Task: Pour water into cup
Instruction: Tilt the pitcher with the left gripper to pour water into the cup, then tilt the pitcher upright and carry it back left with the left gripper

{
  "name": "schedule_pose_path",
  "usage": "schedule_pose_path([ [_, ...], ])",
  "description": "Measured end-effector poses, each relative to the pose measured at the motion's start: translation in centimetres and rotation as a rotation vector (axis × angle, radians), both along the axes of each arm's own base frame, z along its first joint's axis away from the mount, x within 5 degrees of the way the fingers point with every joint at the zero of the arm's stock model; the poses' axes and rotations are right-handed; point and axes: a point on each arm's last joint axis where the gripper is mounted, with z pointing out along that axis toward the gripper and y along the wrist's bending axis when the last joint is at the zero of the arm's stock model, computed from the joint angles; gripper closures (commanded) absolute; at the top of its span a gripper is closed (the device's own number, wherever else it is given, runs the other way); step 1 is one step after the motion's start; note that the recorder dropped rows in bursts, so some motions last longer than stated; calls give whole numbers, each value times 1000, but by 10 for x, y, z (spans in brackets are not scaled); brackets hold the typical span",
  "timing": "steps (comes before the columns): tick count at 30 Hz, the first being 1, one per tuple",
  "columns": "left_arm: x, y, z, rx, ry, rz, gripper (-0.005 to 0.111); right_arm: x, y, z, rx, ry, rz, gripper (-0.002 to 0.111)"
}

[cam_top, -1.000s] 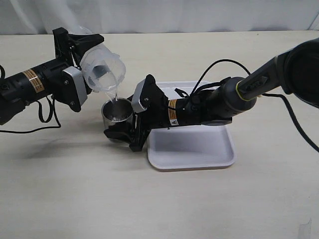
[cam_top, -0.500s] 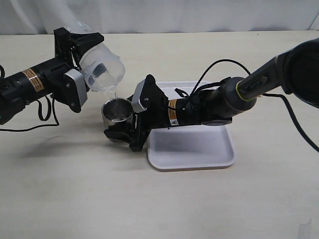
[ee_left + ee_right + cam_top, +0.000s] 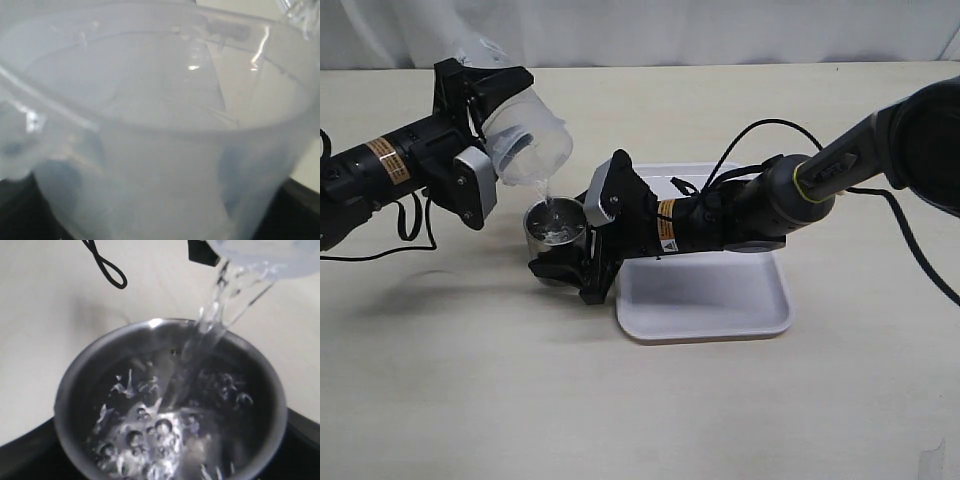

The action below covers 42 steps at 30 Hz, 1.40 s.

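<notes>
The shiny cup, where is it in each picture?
Exterior view: the cup is left of the middle, beside the white tray and under the tilted jug.
Left wrist view: the cup is not in it; the jug fills the picture.
Right wrist view: the cup is close up and fills most of the picture, with water streaming in.
Shared landmark: the jug, whose lip also shows in the right wrist view.
</notes>
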Motion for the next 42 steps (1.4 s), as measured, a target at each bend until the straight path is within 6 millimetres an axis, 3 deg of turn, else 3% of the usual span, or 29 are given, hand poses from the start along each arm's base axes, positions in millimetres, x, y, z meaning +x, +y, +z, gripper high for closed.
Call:
schedule_pose_path([
  [17, -3, -11, 0, 32, -37, -29, 107, 0, 0, 0, 0, 0, 0, 104],
  [42, -2, -10, 1, 39, -49, -14, 107, 0, 0, 0, 0, 0, 0, 104],
])
